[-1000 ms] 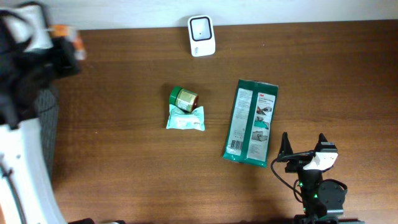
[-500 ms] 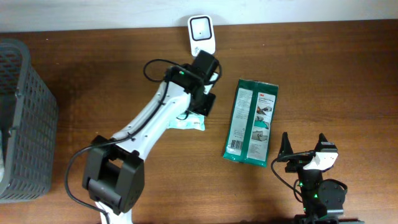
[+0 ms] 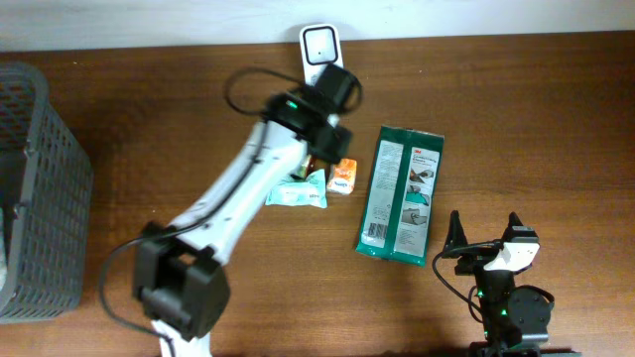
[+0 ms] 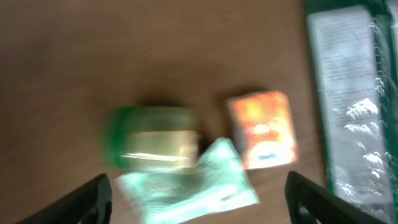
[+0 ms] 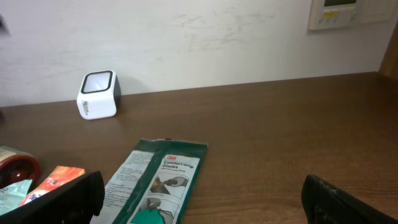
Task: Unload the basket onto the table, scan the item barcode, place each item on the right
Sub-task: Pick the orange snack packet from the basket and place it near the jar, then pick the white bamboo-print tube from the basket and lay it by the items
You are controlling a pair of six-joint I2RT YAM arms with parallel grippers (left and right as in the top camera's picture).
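A small orange box (image 3: 341, 177) lies flat on the wooden table, free of any grip, just right of a pale green packet (image 3: 296, 193). My left gripper (image 3: 324, 151) hovers over them, open, its jaws wide apart with nothing between them. The blurred left wrist view shows the orange box (image 4: 261, 129), a green can (image 4: 152, 137) and the packet (image 4: 193, 183) below my left gripper (image 4: 198, 190). The white barcode scanner (image 3: 321, 42) stands at the far edge. My right gripper (image 3: 484, 233) rests open near the front right.
A long green glove package (image 3: 400, 195) lies right of the orange box; the right wrist view shows the glove package (image 5: 155, 183) and scanner (image 5: 97, 94). A grey mesh basket (image 3: 40, 188) stands at the left edge.
My left arm swung in from the far left to the middle of the table, and its gripper opened. The orange box now lies on the table beside the packet. The right arm stayed still.
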